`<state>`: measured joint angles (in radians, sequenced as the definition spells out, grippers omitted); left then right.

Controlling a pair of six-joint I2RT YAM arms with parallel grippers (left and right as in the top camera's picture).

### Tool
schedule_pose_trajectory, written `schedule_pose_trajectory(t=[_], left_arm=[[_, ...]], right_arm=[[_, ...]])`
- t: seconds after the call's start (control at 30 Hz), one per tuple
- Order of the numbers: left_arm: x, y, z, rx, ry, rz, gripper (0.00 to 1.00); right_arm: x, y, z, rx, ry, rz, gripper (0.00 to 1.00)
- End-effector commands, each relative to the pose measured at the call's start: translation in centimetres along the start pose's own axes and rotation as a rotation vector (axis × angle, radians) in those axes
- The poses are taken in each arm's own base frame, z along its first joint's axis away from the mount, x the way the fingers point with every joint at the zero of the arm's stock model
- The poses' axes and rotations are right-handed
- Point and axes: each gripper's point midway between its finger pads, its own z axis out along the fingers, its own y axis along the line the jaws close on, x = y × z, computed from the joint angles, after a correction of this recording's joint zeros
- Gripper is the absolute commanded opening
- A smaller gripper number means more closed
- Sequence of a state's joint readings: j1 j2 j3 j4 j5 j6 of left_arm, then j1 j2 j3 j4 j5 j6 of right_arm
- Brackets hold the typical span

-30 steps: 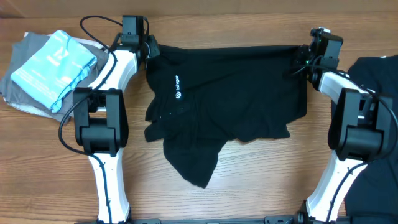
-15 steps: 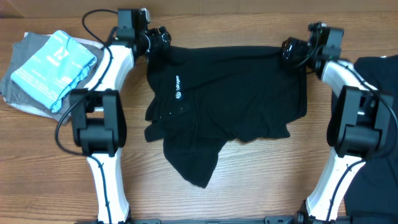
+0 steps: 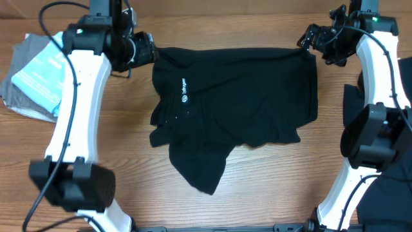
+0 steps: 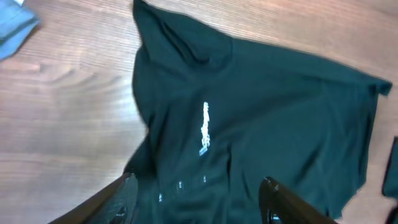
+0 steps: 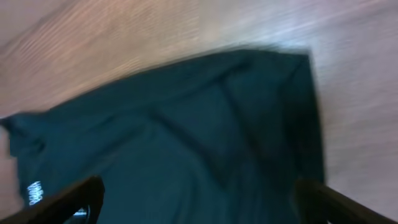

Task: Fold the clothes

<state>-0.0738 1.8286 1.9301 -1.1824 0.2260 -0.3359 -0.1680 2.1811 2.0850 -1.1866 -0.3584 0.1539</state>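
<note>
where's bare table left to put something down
Widest bare wood: near right, between the shirt and the right arm. Also near left, between the left arm and the shirt's tail, and a strip beyond its far edge. Crowded: far left with the pile, right edge with a second shirt.

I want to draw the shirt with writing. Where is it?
Look at the middle of the brown wooden table. The crumpled black cotton T-shirt lies spread there. Only it has small white lettering, unlike the plain black cloth at the right edge.
</note>
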Motion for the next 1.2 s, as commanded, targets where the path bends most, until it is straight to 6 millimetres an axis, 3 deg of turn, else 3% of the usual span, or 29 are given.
schedule_pose_trajectory(t=[0.0, 0.1, 0.4, 0.53, 0.77, 0.9, 1.07, 1.17], left_arm=[[1.8, -2.6, -4.0, 0.017, -0.031, 0.072, 0.67], [3.7, -3.8, -5.4, 0.012, -0.013, 0.11, 0.67], [9.0, -3.8, -8.6, -0.142, 0.04, 0.116, 0.71], [11.4, -4.4, -9.2, -0.157, 0.093, 0.124, 0.72], [12.8, -3.9, -8.8, -0.187, 0.145, 0.096, 0.72], [13.5, -3.6, -8.5, -0.202, 0.17, 0.083, 0.72], [14.7, -3.0, -7.4, -0.275, 0.182, 0.08, 0.72], [15.3, -2.7, -5.9, -0.338, 0.163, 0.078, 0.74]], right_arm=[[1.4, 2.6, -2.6, -0.064, 0.032, 0.103, 1.0], [2.9, 2.8, -2.5, -0.05, 0.091, 0.119, 1.0], [8.2, 2.4, -3.3, 0.06, 0.274, 0.151, 1.0], [10.5, 3.0, -6.1, 0.115, 0.307, 0.128, 1.0], [13.7, 6.4, -10.6, 0.09, 0.262, 0.017, 0.99], [16.4, 6.2, -11.7, 0.099, 0.281, 0.007, 0.99], [19.4, 3.8, -10.7, 0.145, 0.302, 0.021, 0.99], [20.8, 2.4, -8.3, 0.154, 0.334, 0.03, 0.99]])
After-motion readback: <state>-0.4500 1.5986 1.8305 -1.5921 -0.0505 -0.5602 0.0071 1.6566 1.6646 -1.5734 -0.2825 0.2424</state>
